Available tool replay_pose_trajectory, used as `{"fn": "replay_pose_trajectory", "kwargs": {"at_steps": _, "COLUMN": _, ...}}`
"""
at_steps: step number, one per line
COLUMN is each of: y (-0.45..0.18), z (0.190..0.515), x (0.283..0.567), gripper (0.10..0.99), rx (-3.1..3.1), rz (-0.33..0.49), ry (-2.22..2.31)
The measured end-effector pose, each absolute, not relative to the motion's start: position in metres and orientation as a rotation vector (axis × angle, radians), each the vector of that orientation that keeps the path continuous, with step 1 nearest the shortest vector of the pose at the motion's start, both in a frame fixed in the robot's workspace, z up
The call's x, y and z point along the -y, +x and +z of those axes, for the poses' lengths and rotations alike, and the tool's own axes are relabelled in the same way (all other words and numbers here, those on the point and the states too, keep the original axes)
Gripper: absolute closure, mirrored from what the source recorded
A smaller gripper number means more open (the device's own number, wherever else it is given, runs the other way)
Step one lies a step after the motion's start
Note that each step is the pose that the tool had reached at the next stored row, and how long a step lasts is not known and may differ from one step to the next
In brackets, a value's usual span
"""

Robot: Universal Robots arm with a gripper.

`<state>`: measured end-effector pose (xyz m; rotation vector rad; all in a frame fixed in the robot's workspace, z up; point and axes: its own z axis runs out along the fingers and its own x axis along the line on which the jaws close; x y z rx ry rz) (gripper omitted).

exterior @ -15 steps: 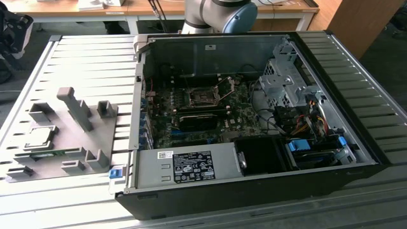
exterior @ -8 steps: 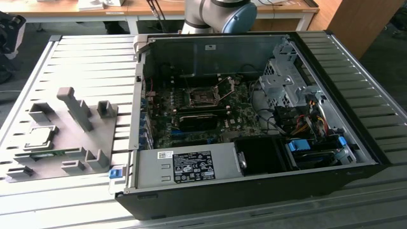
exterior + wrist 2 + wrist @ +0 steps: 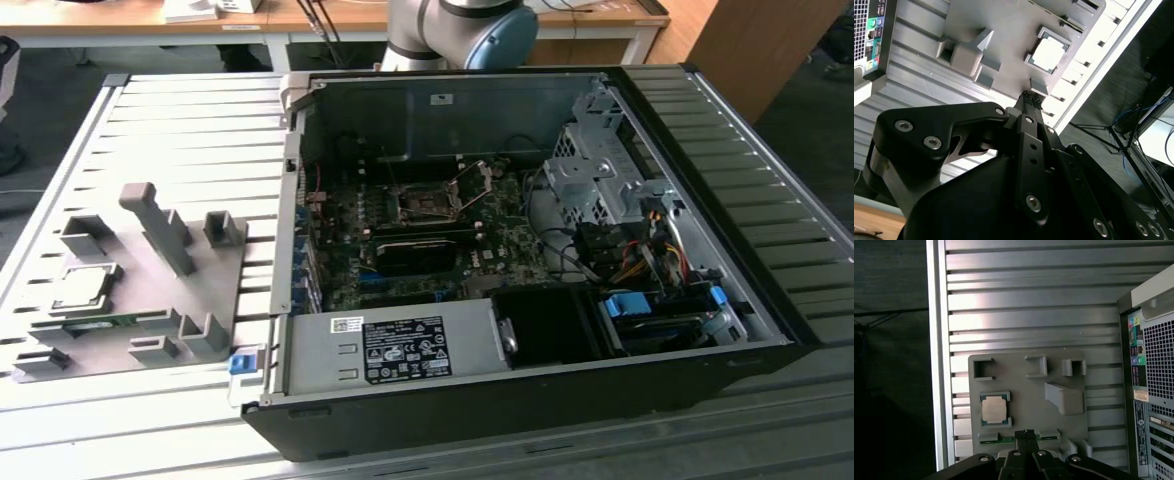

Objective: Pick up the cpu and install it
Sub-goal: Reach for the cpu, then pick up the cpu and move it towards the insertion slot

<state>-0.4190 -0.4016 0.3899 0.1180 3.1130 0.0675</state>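
The cpu is a small square chip with a shiny silver top and a thin green rim. It lies flat in a pocket of the grey fixture plate at the exterior view's left. Both wrist views look down on the cpu from well above. My gripper hangs high over the plate's edge, beside the cpu, its black fingertips pressed together with nothing between them. The black socket on the motherboard inside the case has its metal frame swung up.
The open computer case lies on the slatted metal table, to the exterior view's right of the fixture plate. A long green circuit strip lies on the plate next to the cpu. Upright grey blocks rise from the plate.
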Motion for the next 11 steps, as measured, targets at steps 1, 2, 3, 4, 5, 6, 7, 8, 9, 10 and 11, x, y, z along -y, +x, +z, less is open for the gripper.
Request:
{"fn": "replay_pose_trajectory", "kwargs": {"at_steps": 1, "y": -0.421, "z": 0.390, "x": 0.402, "gripper": 0.980, "rx": -3.113, "rz": 0.068, "ry": 0.118}}
{"fn": "replay_pose_trajectory", "kwargs": {"at_steps": 2, "y": -0.422, "z": 0.389, "x": 0.403, "gripper": 0.980, "rx": -3.113, "rz": 0.068, "ry": 0.118}}
{"fn": "replay_pose_trajectory", "kwargs": {"at_steps": 3, "y": -0.423, "z": 0.389, "x": 0.403, "gripper": 0.980, "rx": -3.113, "rz": 0.068, "ry": 0.118}}
{"fn": "replay_pose_trajectory", "kwargs": {"at_steps": 4, "y": -0.425, "z": 0.389, "x": 0.404, "gripper": 0.980, "rx": -3.113, "rz": 0.068, "ry": 0.118}}
{"fn": "replay_pose_trajectory", "kwargs": {"at_steps": 5, "y": -0.426, "z": 0.389, "x": 0.404, "gripper": 0.980, "rx": -3.113, "rz": 0.068, "ry": 0.118}}
{"fn": "replay_pose_trajectory", "kwargs": {"at_steps": 6, "y": -0.427, "z": 0.389, "x": 0.404, "gripper": 0.980, "rx": -3.113, "rz": 0.068, "ry": 0.118}}
{"fn": "replay_pose_trajectory", "kwargs": {"at_steps": 7, "y": -0.428, "z": 0.388, "x": 0.404, "gripper": 0.980, "rx": -3.113, "rz": 0.068, "ry": 0.118}}
{"fn": "replay_pose_trajectory", "kwargs": {"at_steps": 8, "y": -0.429, "z": 0.388, "x": 0.404, "gripper": 0.980, "rx": -3.114, "rz": 0.068, "ry": 0.118}}
{"fn": "replay_pose_trajectory", "kwargs": {"at_steps": 9, "y": -0.430, "z": 0.388, "x": 0.405, "gripper": 0.980, "rx": -3.114, "rz": 0.068, "ry": 0.118}}
{"fn": "replay_pose_trajectory", "kwargs": {"at_steps": 10, "y": -0.430, "z": 0.388, "x": 0.405, "gripper": 0.980, "rx": -3.114, "rz": 0.068, "ry": 0.118}}
{"fn": "replay_pose_trajectory", "kwargs": {"at_steps": 11, "y": -0.431, "z": 0.388, "x": 0.405, "gripper": 0.980, "rx": -3.115, "rz": 0.068, "ry": 0.118}}
